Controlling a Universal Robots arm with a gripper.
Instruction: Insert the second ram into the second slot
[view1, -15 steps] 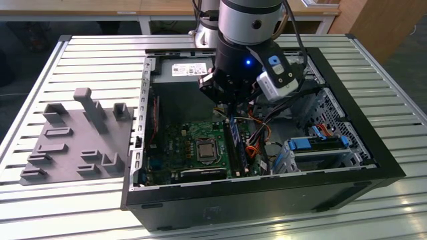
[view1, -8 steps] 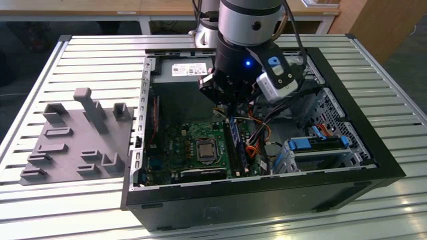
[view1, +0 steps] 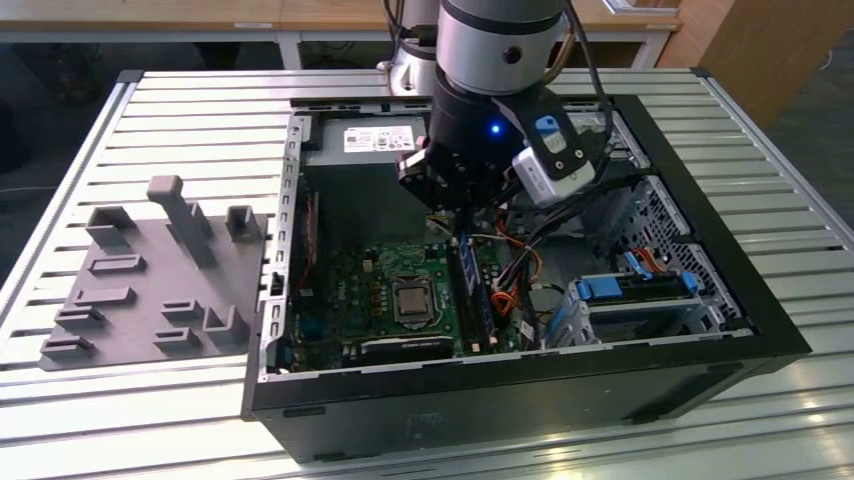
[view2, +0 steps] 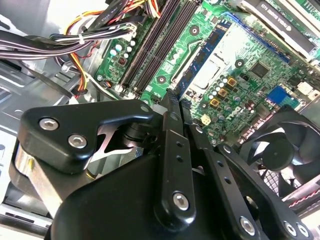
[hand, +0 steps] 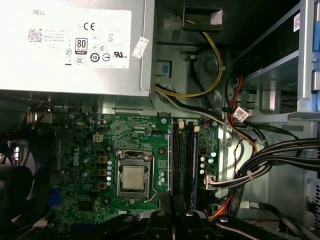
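Progress looks late. The second ram (view1: 471, 290) is held on its edge along the slots, just beside the processor socket (hand: 134, 177). I judge it is still above the board, not yet in its slot.

My gripper (view1: 461, 222) is directly over one end of the stick. It is clamped on the stick.

In the first wrist view, looking from above, the second ram (hand: 170, 160) is only a thin blue line, and the power supply (hand: 75, 45) lies beyond the board. In the second wrist view the second ram (view2: 202, 62) shows its blue side, with a fan (view2: 280, 150) near it. The exterior view adds the whole case (view1: 534, 400) and a grey fixture plate (view1: 147, 290) on the exterior view's left.
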